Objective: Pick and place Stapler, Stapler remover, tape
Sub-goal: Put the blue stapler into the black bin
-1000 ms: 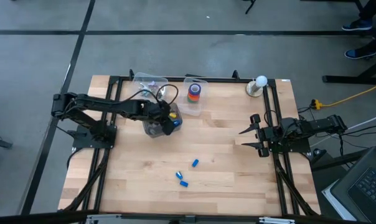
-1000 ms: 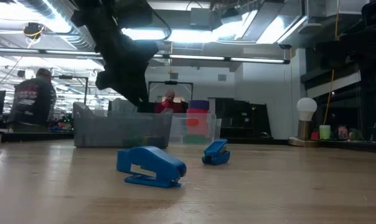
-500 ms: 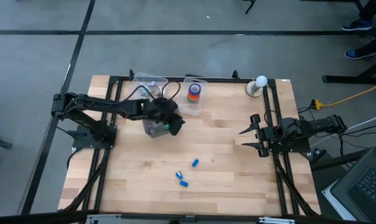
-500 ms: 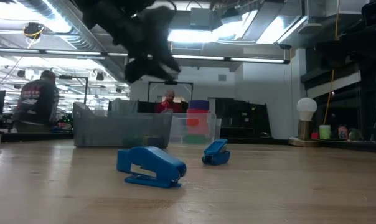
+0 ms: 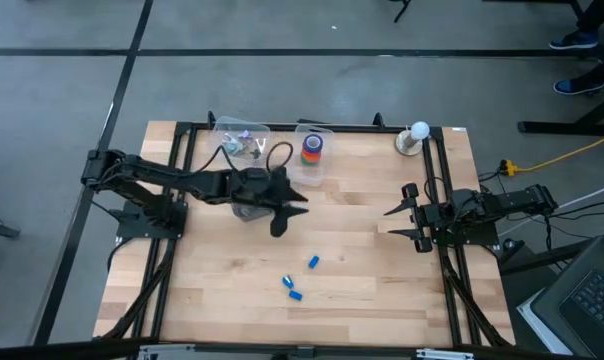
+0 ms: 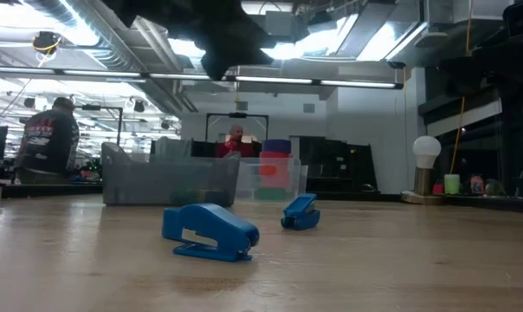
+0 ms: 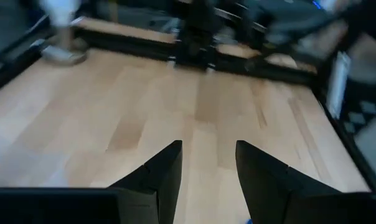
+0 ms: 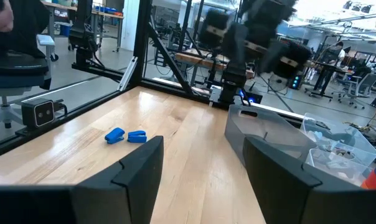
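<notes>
The pale wooden tabletop [image 5: 372, 260] is edged by a black frame, with grey floor all around it. Nearest the front edge lie three small blue pieces, among them a stapler [image 6: 209, 232] toward 6 o'clock and, just behind it, a smaller blue stapler remover [image 6: 301, 212]. Past them, near the middle, the left claw [image 5: 285, 213] hangs above the wood with its fingers parted and nothing between them. At 3 o'clock the right claw [image 5: 400, 220] waits at the edge, also spread and empty. Toward 12 o'clock stand clear plastic bins [image 5: 244, 134], one [image 5: 317, 172] holding the stacked tape [image 5: 312, 148]. A lamp with a white globe [image 5: 415, 136] sits at 1 o'clock. Beyond the tabletop, a workshop with people [image 6: 49, 139] under strip lights.
</notes>
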Tool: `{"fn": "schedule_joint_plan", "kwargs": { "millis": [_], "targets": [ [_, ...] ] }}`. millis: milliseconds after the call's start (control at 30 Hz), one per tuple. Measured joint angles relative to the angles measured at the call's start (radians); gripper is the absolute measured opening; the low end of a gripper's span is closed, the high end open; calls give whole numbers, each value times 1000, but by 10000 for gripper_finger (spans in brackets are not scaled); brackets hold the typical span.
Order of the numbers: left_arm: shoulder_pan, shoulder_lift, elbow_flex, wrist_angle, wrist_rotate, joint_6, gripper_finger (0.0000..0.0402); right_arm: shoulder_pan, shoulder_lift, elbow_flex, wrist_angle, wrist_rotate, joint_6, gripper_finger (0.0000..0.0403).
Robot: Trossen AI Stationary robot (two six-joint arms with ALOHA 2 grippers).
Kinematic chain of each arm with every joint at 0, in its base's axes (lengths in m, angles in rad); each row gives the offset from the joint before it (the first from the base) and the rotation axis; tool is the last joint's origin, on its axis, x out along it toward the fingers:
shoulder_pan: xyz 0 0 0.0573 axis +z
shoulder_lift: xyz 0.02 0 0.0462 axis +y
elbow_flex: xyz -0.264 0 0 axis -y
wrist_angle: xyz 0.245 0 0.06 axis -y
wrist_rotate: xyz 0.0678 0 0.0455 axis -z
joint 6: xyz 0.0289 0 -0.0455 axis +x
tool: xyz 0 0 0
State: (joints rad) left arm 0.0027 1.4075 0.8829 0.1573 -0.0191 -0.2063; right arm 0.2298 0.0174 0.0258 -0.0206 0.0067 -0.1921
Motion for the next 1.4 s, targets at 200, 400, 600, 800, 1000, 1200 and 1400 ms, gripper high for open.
{"fn": "schedule_joint_plan", "kwargs": {
  "millis": [200, 400, 600, 800, 1000, 1200, 1400],
  "targets": [
    [-70, 0, 0, -33, 63, 281, 145, 0, 0, 0, 0, 0, 0, 225],
    [-135, 12, 0, -129, 64, 407, 145, 0, 0, 0, 0, 0, 0, 225],
    [-215, 75, 1, -131, 141, 476, 145, 0, 0, 0, 0, 0, 0, 225],
    [-279, 172, 1, -95, 204, 484, 145, 0, 0, 0, 0, 0, 0, 225],
    [-305, 243, 1, -50, 205, 482, 149, 0, 0, 0, 0, 0, 0, 225],
    [-325, 321, 1, 3, 222, 516, 160, 0, 0, 0, 0, 0, 0, 225],
    [-324, 382, 1, 4, 223, 511, 174, 0, 0, 0, 0, 0, 0, 225]
  ]
}}
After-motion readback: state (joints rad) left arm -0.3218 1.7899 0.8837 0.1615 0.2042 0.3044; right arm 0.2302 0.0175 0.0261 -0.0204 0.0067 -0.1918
